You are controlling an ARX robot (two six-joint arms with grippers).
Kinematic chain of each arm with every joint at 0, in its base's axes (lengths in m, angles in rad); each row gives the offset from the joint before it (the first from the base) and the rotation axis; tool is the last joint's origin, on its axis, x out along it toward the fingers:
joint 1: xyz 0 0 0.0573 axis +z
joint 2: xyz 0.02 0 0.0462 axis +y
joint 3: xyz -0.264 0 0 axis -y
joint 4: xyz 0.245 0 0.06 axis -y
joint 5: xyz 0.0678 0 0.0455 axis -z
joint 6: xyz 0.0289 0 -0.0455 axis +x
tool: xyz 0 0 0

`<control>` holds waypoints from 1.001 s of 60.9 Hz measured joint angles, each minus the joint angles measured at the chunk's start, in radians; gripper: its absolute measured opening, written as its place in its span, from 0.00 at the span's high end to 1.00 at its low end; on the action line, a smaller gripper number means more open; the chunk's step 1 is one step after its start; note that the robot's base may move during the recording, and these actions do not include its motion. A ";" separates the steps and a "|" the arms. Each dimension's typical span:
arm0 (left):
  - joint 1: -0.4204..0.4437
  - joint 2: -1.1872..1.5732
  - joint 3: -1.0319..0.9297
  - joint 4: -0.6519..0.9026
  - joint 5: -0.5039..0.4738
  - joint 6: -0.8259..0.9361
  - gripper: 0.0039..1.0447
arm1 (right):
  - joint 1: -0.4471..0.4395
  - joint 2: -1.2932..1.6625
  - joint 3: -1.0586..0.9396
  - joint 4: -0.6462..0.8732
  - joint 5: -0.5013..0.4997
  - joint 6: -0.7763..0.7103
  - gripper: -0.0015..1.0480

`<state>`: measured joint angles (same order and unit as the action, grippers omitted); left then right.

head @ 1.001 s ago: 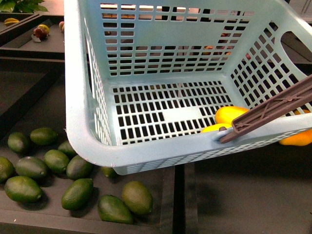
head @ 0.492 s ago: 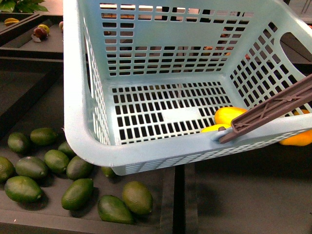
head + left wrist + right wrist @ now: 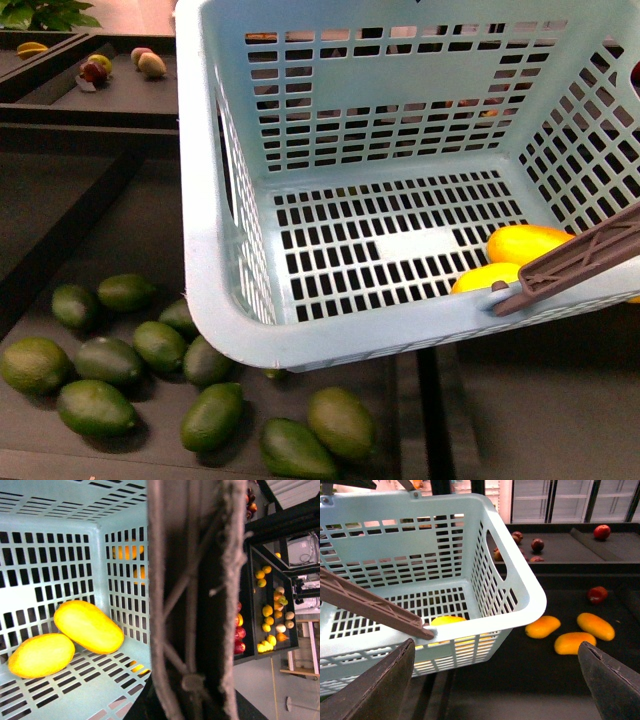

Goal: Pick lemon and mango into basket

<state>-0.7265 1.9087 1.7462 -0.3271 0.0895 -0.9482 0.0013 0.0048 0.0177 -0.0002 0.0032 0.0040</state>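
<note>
With your right claw (image 3: 495, 680) spread wide and empty, left claw's state indeterminable, take a smooth, firm, slip-prone mango (image 3: 542, 626) across its plump middle, gently.

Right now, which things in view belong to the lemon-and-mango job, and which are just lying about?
Job: turquoise basket; two yellow fruits inside it; loose mangoes on the dark shelf beside it.
Lying about: dark green fruits under the basket's corner; red apples further along the shelf.
</note>
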 joint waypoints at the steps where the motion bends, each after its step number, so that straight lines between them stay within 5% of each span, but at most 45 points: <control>1: 0.000 0.001 0.000 0.000 -0.001 0.000 0.96 | 0.000 0.000 0.000 0.000 0.000 0.000 0.08; 61: 0.012 0.003 0.000 0.000 -0.019 0.011 0.96 | 0.000 -0.002 0.000 -0.001 -0.001 -0.001 0.08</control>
<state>-0.7143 1.9118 1.7462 -0.3271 0.0704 -0.9367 0.0013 0.0029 0.0177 -0.0013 0.0021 0.0029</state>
